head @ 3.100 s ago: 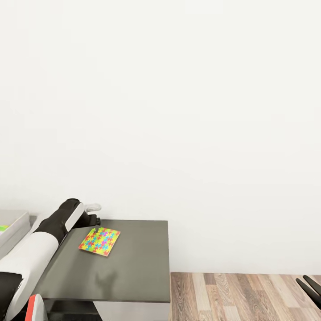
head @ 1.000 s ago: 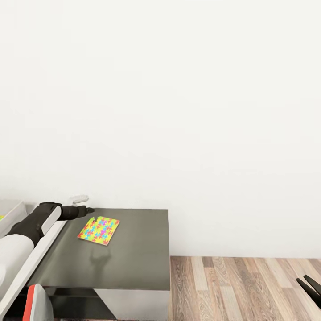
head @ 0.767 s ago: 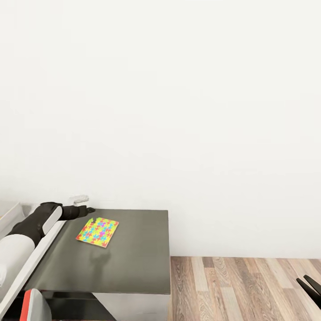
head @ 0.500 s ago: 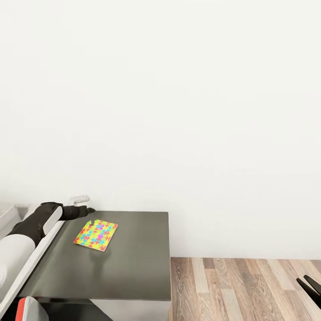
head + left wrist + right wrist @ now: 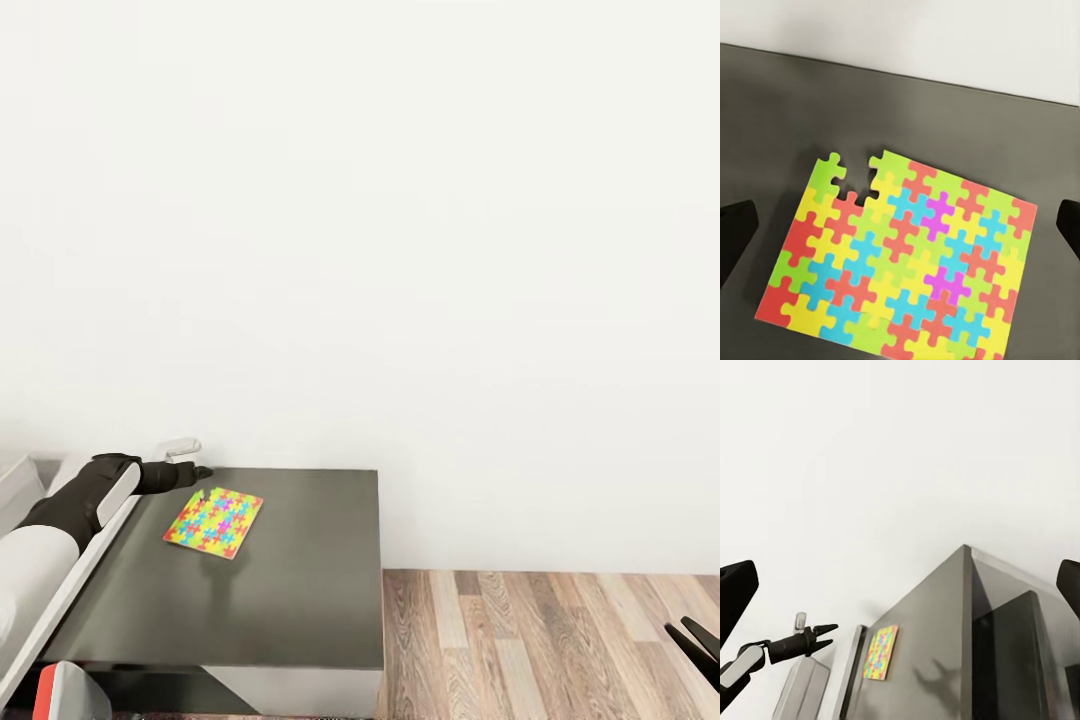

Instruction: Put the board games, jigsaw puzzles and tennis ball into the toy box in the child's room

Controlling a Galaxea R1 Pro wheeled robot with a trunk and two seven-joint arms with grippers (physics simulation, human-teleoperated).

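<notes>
One jigsaw puzzle (image 5: 213, 522), a thin mosaic slab with a piece missing at one edge, lies flat on the dark grey table (image 5: 300, 590) near its far left corner. My left gripper (image 5: 200, 471) hovers just above and behind the puzzle. In the left wrist view the puzzle (image 5: 904, 266) lies under my left gripper (image 5: 902, 231), which is open with nothing between its fingers. My right gripper (image 5: 692, 638) hangs low at the right over the floor; the right wrist view shows it (image 5: 902, 589) open and empty. A sliver of the toy box (image 5: 12, 480) shows at the far left.
A plain white wall rises right behind the table. Wood-plank floor (image 5: 550, 640) lies to the right of the table's edge. The right wrist view takes in the table (image 5: 945, 645), the puzzle (image 5: 883, 651) and my left arm (image 5: 791, 645) from the side.
Since three seconds ago my left forearm has shifted left, the gripper staying near the puzzle's far corner. In the last second only the camera view has shifted slightly.
</notes>
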